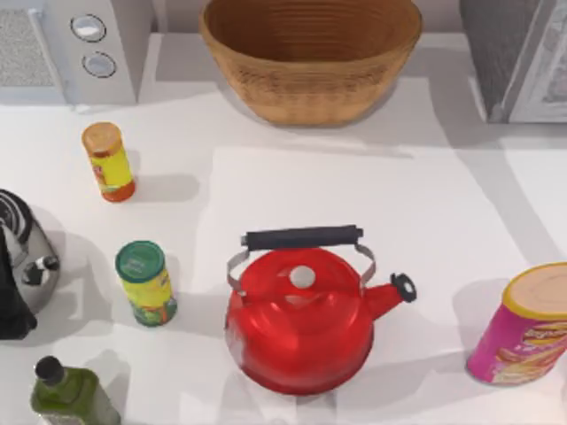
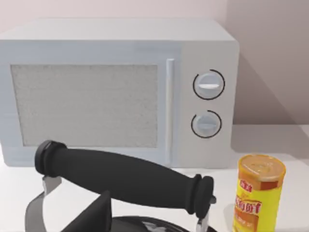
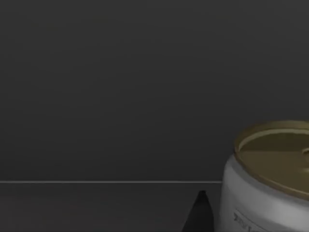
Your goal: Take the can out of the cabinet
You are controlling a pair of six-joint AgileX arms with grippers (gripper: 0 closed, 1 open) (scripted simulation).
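In the right wrist view, the right end effector's dark fingertip (image 3: 200, 212) sits just beside the can (image 3: 270, 181) within a dim grey interior; its grip cannot be told. From above, the cabinet (image 1: 518, 57) stands at the worktop's (image 1: 354, 186) far right corner.

White desk (image 1: 337, 177) under even light, soft shadows falling beside each item. At the rear left, a white microwave (image 2: 120, 87) with two round knobs, backed by a pale pinkish wall (image 2: 265, 58). At rear centre, a woven basket (image 1: 310, 57). Nearer the front: red kettle (image 1: 297, 323), green-lidded yellow jar (image 1: 146, 283), orange-lidded jar (image 1: 108, 161), green bottle (image 1: 66, 394), pink tube (image 1: 523, 328).
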